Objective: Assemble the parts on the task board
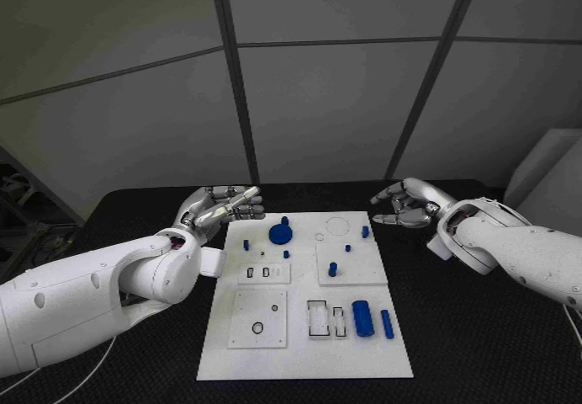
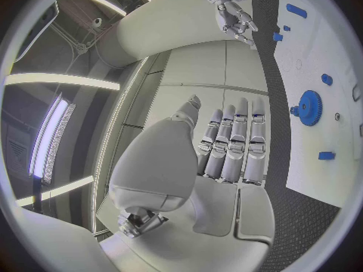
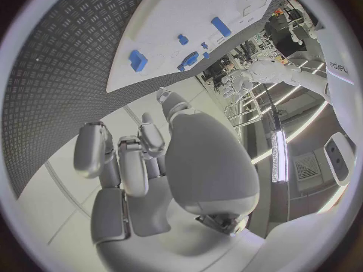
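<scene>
The white task board (image 1: 304,345) lies in the middle of the black table. On it are a blue gear (image 1: 282,232), a thick blue cylinder (image 1: 362,319), a thin blue pin (image 1: 387,324) and several small blue pegs, two of them (image 1: 332,269) on a raised square plate. My left hand (image 1: 222,206) hovers off the board's far left corner with its fingers stretched out and nothing in them. My right hand (image 1: 406,204) hovers off the far right corner, fingers loosely bent and empty. The left wrist view shows the left hand (image 2: 227,145), the gear (image 2: 308,107) and the board (image 2: 317,60).
Small white inset plates with slots and holes (image 1: 258,318) sit on the board's near left. Black table surface (image 1: 485,353) surrounds the board on all sides. Grey wall panels stand behind the table. The right wrist view shows the board (image 3: 174,12) with blue pieces (image 3: 138,60).
</scene>
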Motion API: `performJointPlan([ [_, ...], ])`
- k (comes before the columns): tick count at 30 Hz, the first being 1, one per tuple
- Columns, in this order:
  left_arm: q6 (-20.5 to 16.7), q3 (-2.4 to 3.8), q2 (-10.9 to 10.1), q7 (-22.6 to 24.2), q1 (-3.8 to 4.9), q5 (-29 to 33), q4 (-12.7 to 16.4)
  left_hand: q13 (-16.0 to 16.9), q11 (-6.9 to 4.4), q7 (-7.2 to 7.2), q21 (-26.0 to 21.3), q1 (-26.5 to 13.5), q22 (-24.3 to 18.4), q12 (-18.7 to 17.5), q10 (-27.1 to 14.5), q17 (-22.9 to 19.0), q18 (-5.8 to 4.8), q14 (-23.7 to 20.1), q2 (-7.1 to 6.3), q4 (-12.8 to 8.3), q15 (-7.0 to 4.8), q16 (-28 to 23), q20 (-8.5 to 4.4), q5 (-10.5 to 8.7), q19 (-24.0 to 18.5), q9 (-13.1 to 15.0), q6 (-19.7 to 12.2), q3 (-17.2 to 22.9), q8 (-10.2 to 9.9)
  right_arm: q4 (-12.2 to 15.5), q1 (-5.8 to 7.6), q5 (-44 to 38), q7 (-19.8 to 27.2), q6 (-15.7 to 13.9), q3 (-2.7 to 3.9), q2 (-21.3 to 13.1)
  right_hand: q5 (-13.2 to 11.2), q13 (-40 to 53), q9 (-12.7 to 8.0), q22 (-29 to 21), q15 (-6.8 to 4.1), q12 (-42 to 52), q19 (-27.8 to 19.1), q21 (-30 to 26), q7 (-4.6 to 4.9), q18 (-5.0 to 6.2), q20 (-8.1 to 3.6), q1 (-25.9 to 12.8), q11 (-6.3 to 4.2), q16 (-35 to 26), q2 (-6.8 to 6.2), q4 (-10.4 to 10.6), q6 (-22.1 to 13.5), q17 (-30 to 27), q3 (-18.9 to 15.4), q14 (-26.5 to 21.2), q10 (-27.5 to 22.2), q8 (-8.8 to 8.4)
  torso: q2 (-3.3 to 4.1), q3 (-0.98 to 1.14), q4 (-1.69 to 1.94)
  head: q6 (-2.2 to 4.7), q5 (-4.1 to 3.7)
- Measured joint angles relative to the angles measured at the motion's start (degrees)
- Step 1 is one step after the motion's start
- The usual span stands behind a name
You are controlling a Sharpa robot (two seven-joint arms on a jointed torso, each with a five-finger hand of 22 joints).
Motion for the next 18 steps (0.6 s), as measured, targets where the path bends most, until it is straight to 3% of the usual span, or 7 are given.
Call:
performJointPlan([
  [7,0.1,-0.01,0.3,0.0,-0.14,0.0,-0.4,0.0,0.00,0.00,0.0,0.0,0.0,0.0,0.0,0.0,0.00,0.0,0.00,0.0,0.00,0.0,0.00,0.00,0.0,0.0,0.0,0.0,0.0,-1.9,-0.89,-0.1,0.1,1.3,-0.04,1.3,0.0,-0.6,-0.3,-0.5,0.00,-0.6,-0.2,-0.3,0.12,0.00,0.21,0.0,0.27,0.0,0.00,-0.3,-1.7,0.0,-0.8,0.0,-0.7,-1.04,0.04,-0.05,-0.03,-0.40,-0.01],
  [18,0.1,-0.01,0.5,0.0,-0.25,0.0,-0.6,0.0,0.00,0.00,0.0,0.0,0.0,0.0,0.0,0.0,0.00,0.0,0.00,0.0,0.00,0.0,0.00,0.00,0.0,0.0,0.0,0.0,0.0,-2.9,-2.35,-2.3,-1.3,3.4,-0.05,2.7,-0.7,-0.4,-0.3,-0.5,0.00,-0.6,-0.2,-0.3,0.12,0.00,0.21,0.0,0.41,0.0,0.00,0.0,-1.7,0.0,-1.6,0.0,-0.8,-1.04,0.01,-0.12,0.02,-0.93,0.12],
])
